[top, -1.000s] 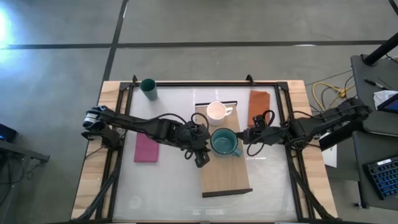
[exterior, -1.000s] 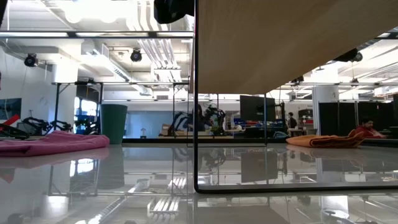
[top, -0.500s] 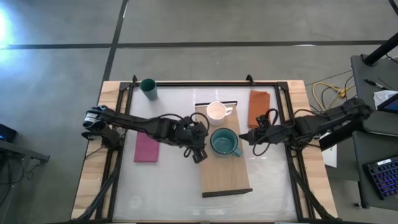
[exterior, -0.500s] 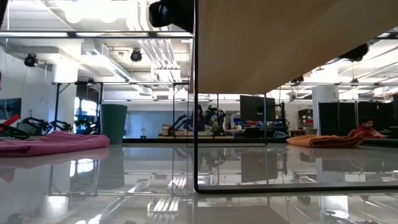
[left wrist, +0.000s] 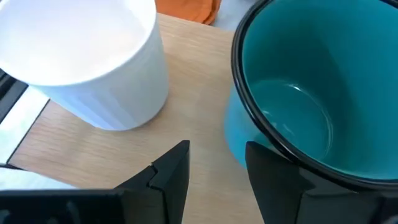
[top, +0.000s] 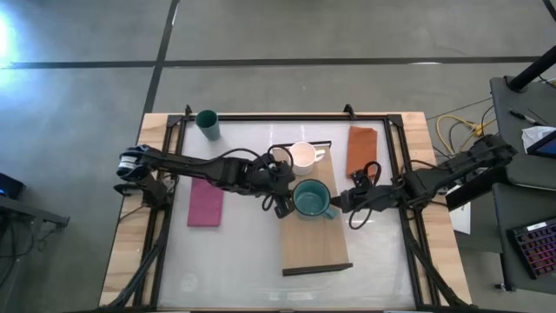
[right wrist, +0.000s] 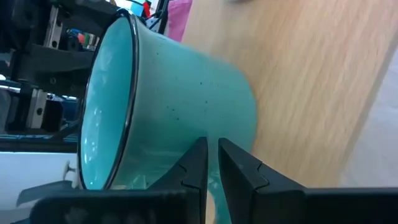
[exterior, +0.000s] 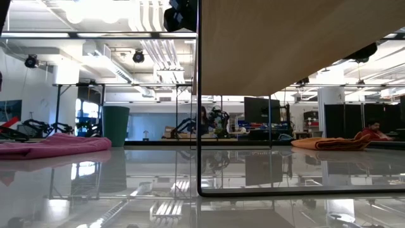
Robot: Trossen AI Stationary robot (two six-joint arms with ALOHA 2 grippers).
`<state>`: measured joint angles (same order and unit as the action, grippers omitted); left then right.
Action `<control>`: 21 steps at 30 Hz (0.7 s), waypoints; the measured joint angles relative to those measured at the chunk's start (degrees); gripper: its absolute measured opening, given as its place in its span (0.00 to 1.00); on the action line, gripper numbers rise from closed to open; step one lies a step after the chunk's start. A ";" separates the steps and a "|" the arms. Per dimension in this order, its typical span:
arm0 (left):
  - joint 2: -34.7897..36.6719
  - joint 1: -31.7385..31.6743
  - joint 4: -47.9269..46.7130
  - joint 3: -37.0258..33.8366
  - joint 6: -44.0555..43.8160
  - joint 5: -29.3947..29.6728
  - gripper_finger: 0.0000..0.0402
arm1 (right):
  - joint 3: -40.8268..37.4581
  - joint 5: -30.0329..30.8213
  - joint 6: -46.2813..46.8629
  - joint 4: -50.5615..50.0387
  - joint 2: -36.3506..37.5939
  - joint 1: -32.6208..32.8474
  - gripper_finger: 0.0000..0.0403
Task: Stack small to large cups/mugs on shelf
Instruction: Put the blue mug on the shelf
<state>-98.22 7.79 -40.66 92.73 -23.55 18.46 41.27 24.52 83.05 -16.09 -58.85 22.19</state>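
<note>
- Left pincer: positioned at the edge of the long light-wood shelf board; fingers parted and gripping nothing. The wrist view shows one finger on either side of a gap over bare wood.
- Wide teal mug with handle: stands upright on the shelf, just beside the left pincer on its far side from the arm. The small white mug with handle stands upright on the same board, near the left pincer and close to the teal mug but apart from it.
- Right pincer: sits on the opposite side of the teal mug, at the handle side. Its fingers stand nearly together against the teal wall; whether they clamp the handle cannot be told.
- Narrow dark green tumbler: remains at the far corner of the table, well apart from both pincers and off the shelf.
- Assessment: two of three vessels are on the shelf, side by side, none nested. Judged outstanding: fetching the tumbler and completing the small-to-large arrangement.
- Magenta cloth and orange cloth lie on the table, uninvolved.
</note>
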 joint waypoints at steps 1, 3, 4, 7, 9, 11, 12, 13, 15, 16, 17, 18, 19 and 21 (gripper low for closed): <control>0.04 0.02 -0.14 -0.13 -0.02 -0.17 0.36 | 0.38 0.02 -0.47 -0.14 -0.36 -0.16 0.08; 0.09 0.15 -0.32 -0.32 -0.20 -0.64 0.36 | 0.82 0.36 -0.92 -0.29 -0.84 -0.41 0.08; 0.09 0.34 -0.31 -0.38 -0.84 -0.62 0.36 | 0.97 0.69 -1.01 -0.46 -0.90 -0.55 0.08; 0.09 0.95 -0.43 -0.42 -2.58 -1.03 0.36 | 1.19 2.41 -1.91 -0.94 -0.84 -1.48 0.08; 0.09 1.45 -0.19 -0.42 -3.04 -1.55 0.36 | 1.26 3.49 -2.22 -0.78 -0.63 -2.40 0.08; 0.04 1.89 0.37 -0.42 -3.13 -1.68 0.36 | 1.37 4.71 -2.29 -0.13 -0.59 -3.15 0.08; 0.02 2.09 0.39 -0.42 -3.15 -1.68 0.36 | 1.42 4.81 -2.54 0.16 -0.59 -3.63 0.08; 0.02 2.20 0.27 -0.42 -3.15 -1.63 0.36 | 1.43 4.85 -3.16 0.33 -0.59 -4.12 0.08; 0.02 2.46 0.17 -0.40 -3.17 -1.46 0.36 | 1.43 4.73 -4.23 0.95 -0.59 -5.01 0.08; 0.02 2.47 0.03 -0.40 -3.17 -1.46 0.36 | 1.43 4.71 -4.69 0.86 -0.57 -5.45 0.08; 0.02 2.47 -0.42 -0.40 -3.17 -1.46 0.36 | 1.43 4.69 -5.36 0.66 -0.53 -5.83 0.08; 0.02 2.47 -1.12 -0.40 -3.17 -1.42 0.36 | 1.43 4.69 -6.12 0.36 -0.32 -6.11 0.08; 0.02 2.49 -2.13 -0.40 -3.17 -1.27 0.36 | 1.43 4.71 -6.74 -0.16 0.13 -6.25 0.08; 0.10 2.47 -4.94 -0.40 -3.25 -0.31 0.36 | 1.43 4.70 -8.03 -1.13 1.67 -6.40 0.08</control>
<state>-98.11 10.26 -45.60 92.33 -26.80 18.15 42.70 29.22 75.02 -17.22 -57.18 15.79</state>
